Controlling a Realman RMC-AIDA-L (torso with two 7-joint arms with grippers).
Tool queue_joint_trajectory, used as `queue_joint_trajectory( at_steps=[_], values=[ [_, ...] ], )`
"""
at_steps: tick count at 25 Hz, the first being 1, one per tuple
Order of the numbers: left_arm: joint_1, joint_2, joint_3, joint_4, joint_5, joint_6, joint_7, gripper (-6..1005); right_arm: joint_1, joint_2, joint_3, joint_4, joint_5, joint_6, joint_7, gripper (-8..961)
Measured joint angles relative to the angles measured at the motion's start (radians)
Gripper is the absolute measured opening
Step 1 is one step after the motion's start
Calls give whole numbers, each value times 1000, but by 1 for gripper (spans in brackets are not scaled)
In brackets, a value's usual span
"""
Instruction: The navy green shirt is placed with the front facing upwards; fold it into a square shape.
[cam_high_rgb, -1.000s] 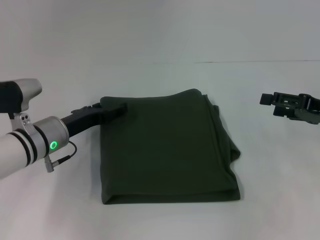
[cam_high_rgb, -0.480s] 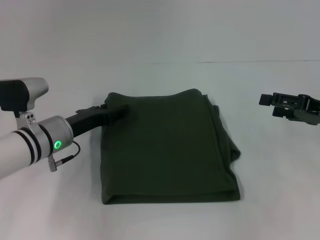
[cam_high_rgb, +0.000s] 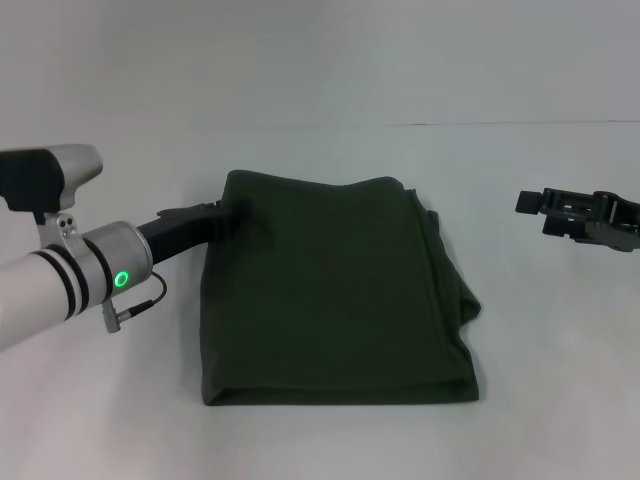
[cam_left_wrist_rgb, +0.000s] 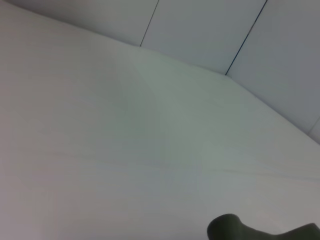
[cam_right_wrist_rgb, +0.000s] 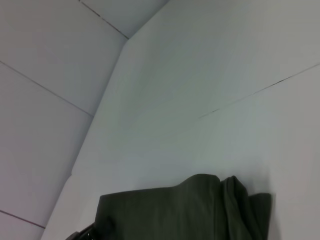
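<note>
- Most folding is looking done: the navy green shirt (cam_high_rgb: 335, 290) is lying as a near-square on the bench (cam_high_rgb: 330, 440).
- I am keeping the left tool (cam_high_rgb: 222, 212) at its far left corner, tips hidden under cloth, so I cannot tell its grip.
- The right tool (cam_high_rgb: 535, 203) is hovering well apart; it is open, though how far is unclear.

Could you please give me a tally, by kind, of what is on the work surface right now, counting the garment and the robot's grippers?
Shirts: 1, the folded navy green shirt
Grippers: 2, the left gripper at the shirt's far left corner and the right gripper hovering off to the shirt's right
Total: 3
</note>
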Motion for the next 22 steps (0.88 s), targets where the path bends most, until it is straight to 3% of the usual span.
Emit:
queue_joint_trajectory(
  at_steps=[10,22],
  values=[
    [-54,1,2,-5,2,-28,-23,112,0,9,-1,1,-4,4,-14,903],
    [-70,1,-6,-7,-1,-72,-44,74,2,7,-21,1,-8,10,-15,903]
  ],
)
